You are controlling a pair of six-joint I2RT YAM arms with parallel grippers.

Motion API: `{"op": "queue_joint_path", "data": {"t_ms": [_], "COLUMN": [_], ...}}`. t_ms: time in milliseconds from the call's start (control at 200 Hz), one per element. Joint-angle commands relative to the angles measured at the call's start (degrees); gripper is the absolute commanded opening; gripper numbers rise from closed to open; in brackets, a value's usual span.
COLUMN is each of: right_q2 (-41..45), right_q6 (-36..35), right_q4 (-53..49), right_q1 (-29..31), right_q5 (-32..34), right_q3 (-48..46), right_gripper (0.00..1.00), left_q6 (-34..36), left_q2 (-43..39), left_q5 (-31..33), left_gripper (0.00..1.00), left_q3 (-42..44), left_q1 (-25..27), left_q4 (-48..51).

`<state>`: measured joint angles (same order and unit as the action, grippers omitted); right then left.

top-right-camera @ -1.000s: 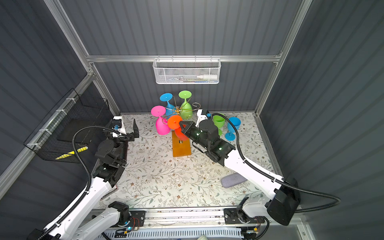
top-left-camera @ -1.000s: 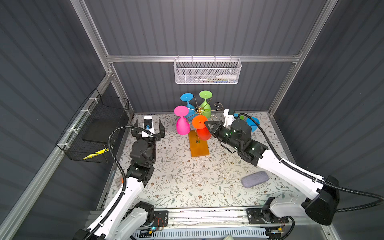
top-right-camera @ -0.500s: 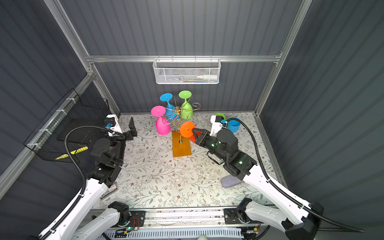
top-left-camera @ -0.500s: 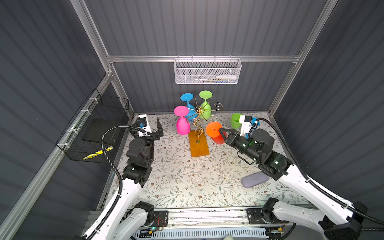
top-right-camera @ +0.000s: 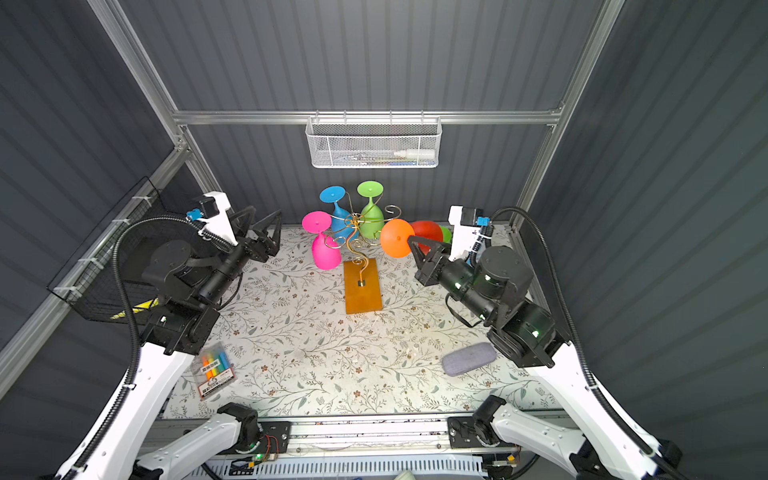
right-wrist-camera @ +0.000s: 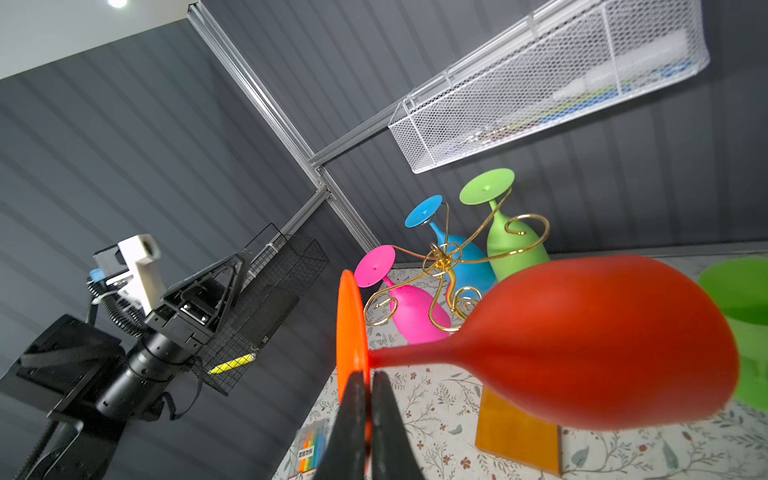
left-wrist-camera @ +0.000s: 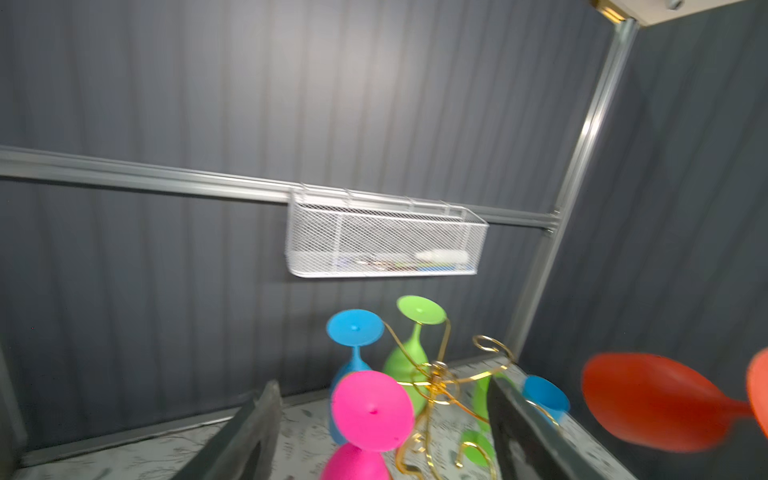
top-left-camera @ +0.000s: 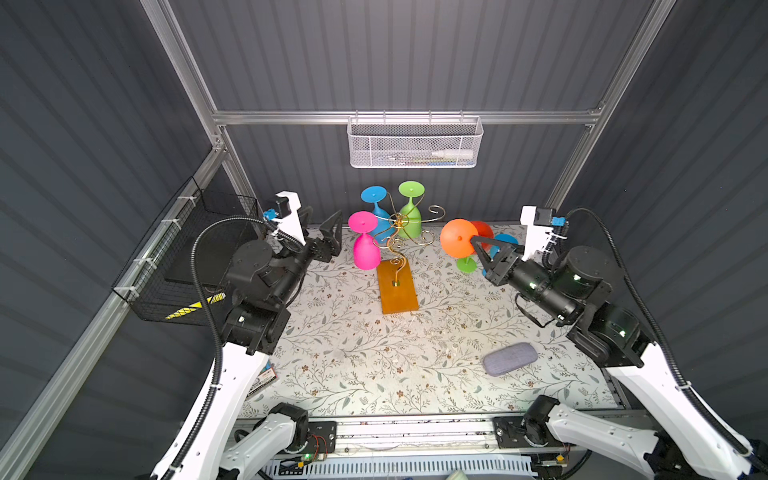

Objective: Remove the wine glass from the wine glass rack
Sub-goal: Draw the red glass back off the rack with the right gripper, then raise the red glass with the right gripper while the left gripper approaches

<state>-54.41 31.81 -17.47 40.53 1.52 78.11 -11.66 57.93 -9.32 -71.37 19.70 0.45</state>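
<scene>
The orange glass (top-left-camera: 457, 239) is held clear of the rack (top-left-camera: 399, 291), just right of it. It's lying sideways, foot toward the rack, bowl pointing right. Its foot rim is pinched tight in the right claw (right-wrist-camera: 368, 384). The left claw (top-left-camera: 320, 220) is spread wide, empty. Loads of bare mat (top-left-camera: 374, 353) can be seen nearer in.

The left arm (top-left-camera: 237, 374) and right arm (top-left-camera: 665, 395) have white links and black joint housings (green lights on the right one). A ribbed black cable (top-left-camera: 198, 278) runs along each, white camera blocks (top-left-camera: 289, 200) carry blue connectors, and the left gripper (top-left-camera: 322, 212) and right gripper (top-left-camera: 473, 239) have black triangular fingers
</scene>
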Motion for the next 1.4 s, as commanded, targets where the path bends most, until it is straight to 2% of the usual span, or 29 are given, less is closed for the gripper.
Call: {"op": "queue_joint_path", "data": {"t_ms": [0,135,280,345,525,745,925,960,1391], "right_q2": [-1.0,-3.7,-6.7,-8.1,-13.8,-19.9,-24.5,-25.1,-30.4], "right_q6": [-6.4,-9.0,-11.5,-12.7,-15.6,-17.0,-15.4,-15.1,-11.5], "right_q4": [-1.0,-1.3,-1.7,-1.8,-3.1,-3.1,-1.2,-0.8,3.1], "right_q1": [-0.3,-0.3,-0.3,-0.4,-1.1,-1.8,-1.8,-1.8,-1.7], "right_q5": [-2.1,-5.3,-7.6,-8.6,-11.6,-16.7,-20.2,-22.7,-27.0], "right_q3": [3.7,7.4,10.9,12.6,18.1,23.7,26.9,27.2,29.6], "right_gripper": [0.00,0.00,0.00,0.00,0.00,0.00,0.00,0.00,0.00], "left_q6": [-3.8,-9.2,-25.6,-32.2,-42.7,-43.6,-44.1,-44.5,-44.6], "left_q2": [3.6,7.8,12.3,14.3,18.7,19.9,19.8,19.8,21.4], "left_q5": [-18.1,-28.7,-40.6,-43.8,-50.3,-52.2,-52.5,-52.5,-52.4], "left_gripper": [0.75,0.73,0.72,0.72,0.73,0.73,0.73,0.73,0.71], "left_q3": [-4.6,-5.2,-3.4,-3.2,-5.2,-6.0,-6.1,-6.0,-5.3], "left_q1": [-0.6,-2.6,-8.1,-9.2,-9.2,-9.2,-9.1,-9.0,-5.4], "left_q4": [2.1,-4.1,-22.5,-30.7,-43.9,-44.2,-44.0,-44.2,-44.4]}}
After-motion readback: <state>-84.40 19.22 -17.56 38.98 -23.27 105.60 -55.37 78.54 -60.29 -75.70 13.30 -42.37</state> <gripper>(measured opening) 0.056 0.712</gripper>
